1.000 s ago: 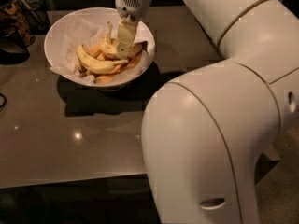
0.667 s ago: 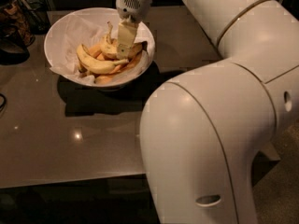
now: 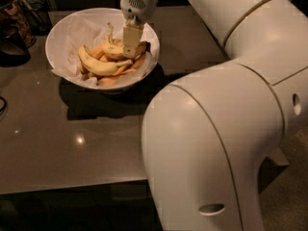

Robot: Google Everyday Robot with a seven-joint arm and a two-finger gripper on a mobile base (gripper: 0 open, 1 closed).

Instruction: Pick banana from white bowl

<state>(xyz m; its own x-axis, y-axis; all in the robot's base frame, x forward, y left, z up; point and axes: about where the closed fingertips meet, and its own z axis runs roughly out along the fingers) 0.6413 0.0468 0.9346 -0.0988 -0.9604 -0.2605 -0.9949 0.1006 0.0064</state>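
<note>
The white bowl stands on the far left part of the dark table. It is lined with crumpled white paper and holds several yellow bananas piled toward its right side. My gripper reaches straight down from above into the right half of the bowl. Its tip rests against the upper bananas of the pile. Whatever lies directly under the gripper is hidden.
My large white arm and its housing fill the right and front of the view and hide the table's right side. Dark objects stand at the far left edge, close to the bowl. The table's front edge runs along the lower left.
</note>
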